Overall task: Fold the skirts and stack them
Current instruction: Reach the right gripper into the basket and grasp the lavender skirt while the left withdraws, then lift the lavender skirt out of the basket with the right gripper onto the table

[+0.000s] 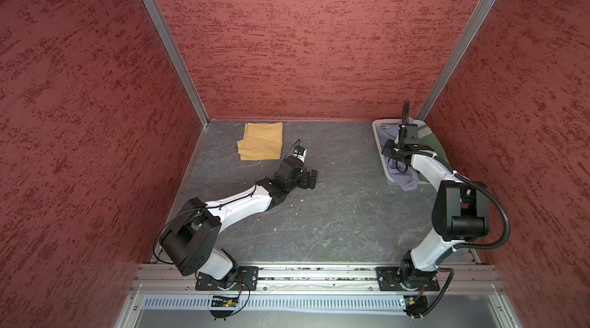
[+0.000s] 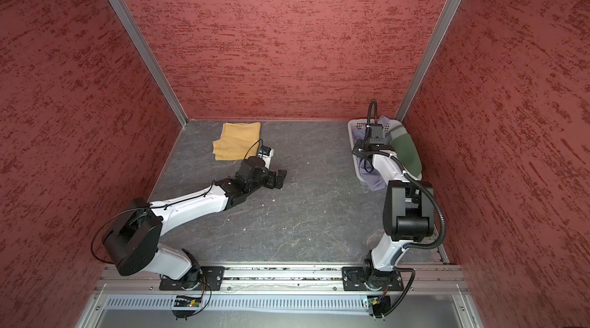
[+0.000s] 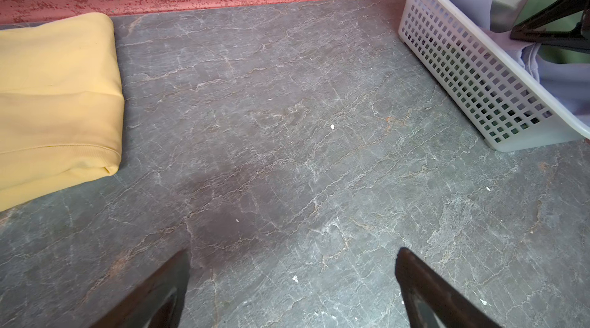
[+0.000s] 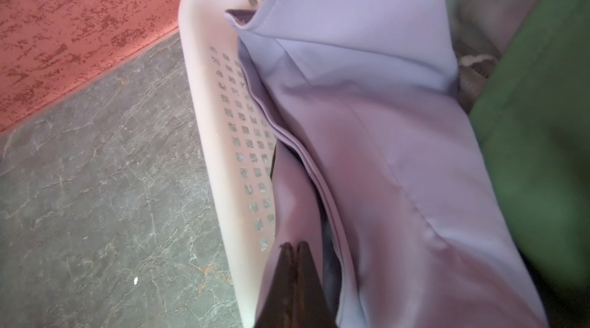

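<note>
Inside perforated basket [image 4: 199, 93], smooth lavender skirt [image 4: 367, 103]

The right gripper [image 4: 295, 248], jaws together, touches the lavender skirt [image 4: 367, 119] in the white basket [image 4: 204, 103], green skirt [image 4: 536, 103] alongside.

Mottled red walls [image 1: 287, 39], grey veined tabletop [image 1: 319, 214], aluminium corner posts [image 1: 166, 42]

A broad bare stretch of table [image 1: 335, 214] lies free for passing between a folded mustard skirt [image 1: 261, 141] by its far left corner and a white basket [image 1: 379, 125] blocking its far right corner.
</note>
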### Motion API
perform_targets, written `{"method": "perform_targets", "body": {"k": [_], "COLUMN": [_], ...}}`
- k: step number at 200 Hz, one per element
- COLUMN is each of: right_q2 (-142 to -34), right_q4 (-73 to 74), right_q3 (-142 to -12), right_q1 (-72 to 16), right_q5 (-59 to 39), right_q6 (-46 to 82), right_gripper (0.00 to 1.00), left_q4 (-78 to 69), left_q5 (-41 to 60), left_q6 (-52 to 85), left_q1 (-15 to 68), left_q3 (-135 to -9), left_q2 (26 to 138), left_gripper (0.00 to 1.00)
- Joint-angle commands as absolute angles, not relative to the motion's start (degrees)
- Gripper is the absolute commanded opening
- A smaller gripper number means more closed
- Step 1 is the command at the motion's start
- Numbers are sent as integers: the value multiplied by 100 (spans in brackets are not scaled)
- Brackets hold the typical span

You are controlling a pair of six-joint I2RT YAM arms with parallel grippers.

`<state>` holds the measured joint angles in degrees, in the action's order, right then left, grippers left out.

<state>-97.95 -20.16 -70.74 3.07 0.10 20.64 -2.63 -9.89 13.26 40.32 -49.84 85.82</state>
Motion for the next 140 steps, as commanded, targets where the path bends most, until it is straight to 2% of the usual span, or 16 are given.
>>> {"method": "perform_targets", "body": {"k": [1,76,140], "right_q2": [-9653,-8742,-8358], "right_q4": [-2021,-2303,-2715], "right_q3": [-7031,-7559,-8289], "right_q1": [328,342,278], "right_q5": [-32,-145,-1597], "right_q6": [2011,1626,1096], "right_gripper": [0,0,0], "left_q4": [-369,-586,-862], "left_q5": [-931,-1063,-1211], "left_q6": [1371,1389,1372], "left_q1": [3990,3951,3937], "left_q3": [-4921,-4684,-4505], "left_q2": [8423,8241,8175], "left_gripper": [99,100,99]}}
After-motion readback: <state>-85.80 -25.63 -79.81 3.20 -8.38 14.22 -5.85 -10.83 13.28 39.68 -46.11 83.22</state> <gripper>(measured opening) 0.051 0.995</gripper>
